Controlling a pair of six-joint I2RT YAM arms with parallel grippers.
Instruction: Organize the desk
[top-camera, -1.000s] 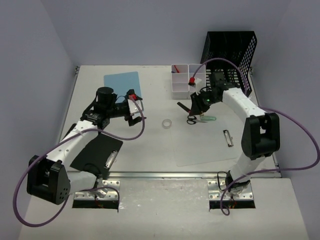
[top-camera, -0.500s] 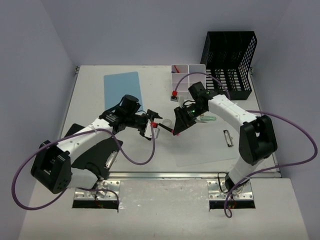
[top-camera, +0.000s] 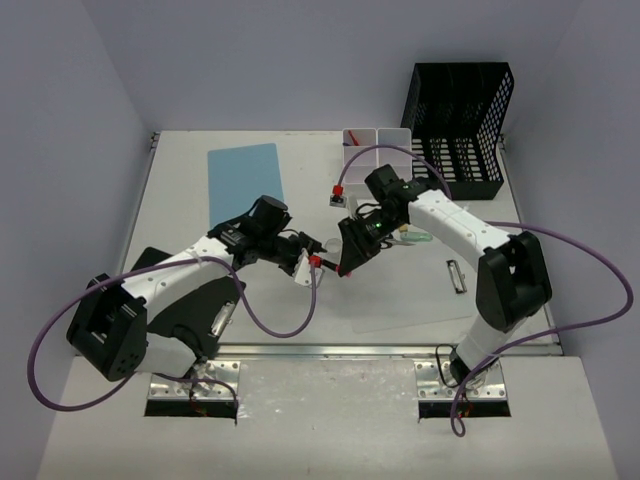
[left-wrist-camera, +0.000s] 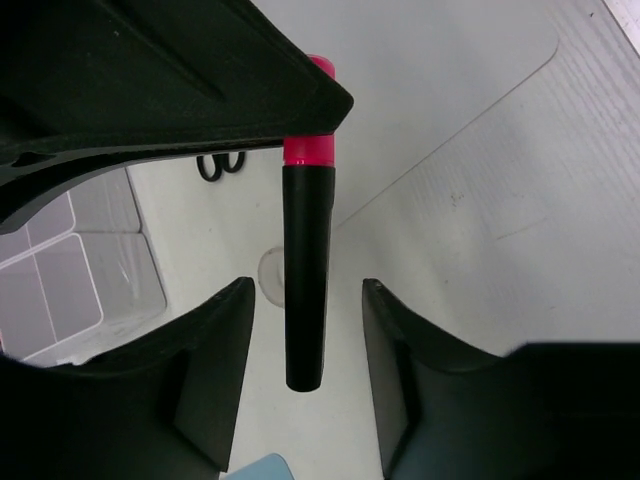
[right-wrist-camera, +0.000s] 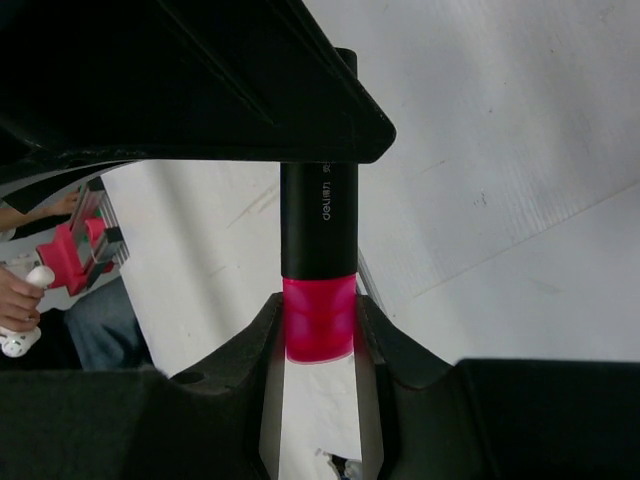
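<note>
Fingers (left-wrist-camera: 215, 375) of left gripper (top-camera: 303, 262) parted, flanking black marker (left-wrist-camera: 306, 270), gap on each side, no contact. Off-white desk (top-camera: 180, 205) flat underneath both grippers, untouched by either pair of fingers, long axis left-right across top view, metal rail (top-camera: 330, 349) along near edge. Marker held mid-desk above the surface, long axis running gripper to gripper, tilt hard to tell. Fingers (right-wrist-camera: 400, 360) of right gripper (top-camera: 345, 262) clamped on pink cap (right-wrist-camera: 318, 330), black barrel sticking out toward left gripper.
</note>
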